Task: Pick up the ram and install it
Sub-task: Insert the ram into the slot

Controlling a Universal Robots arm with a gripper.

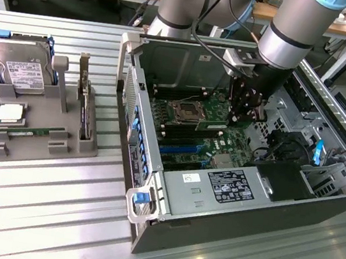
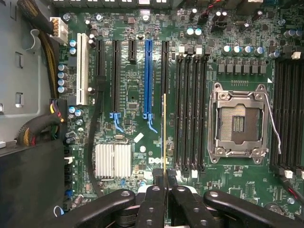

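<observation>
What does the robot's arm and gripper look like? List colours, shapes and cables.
The arm is thick silver-grey tubing with light blue joint caps. Black cables loop along it. The gripper is black, with jointed finger links studded with round silver pivot pins.

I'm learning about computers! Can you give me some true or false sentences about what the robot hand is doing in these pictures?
1. The hand is shut on a ram stick. True.
2. The held stick hangs over the motherboard inside the open computer case. True.
3. The processor socket has a big fan on it. False: it is bare.
4. The hard drive sits inside the case. False: it rests in the grey holder outside.
5. Another ram stick lies in that holder. True.
</observation>
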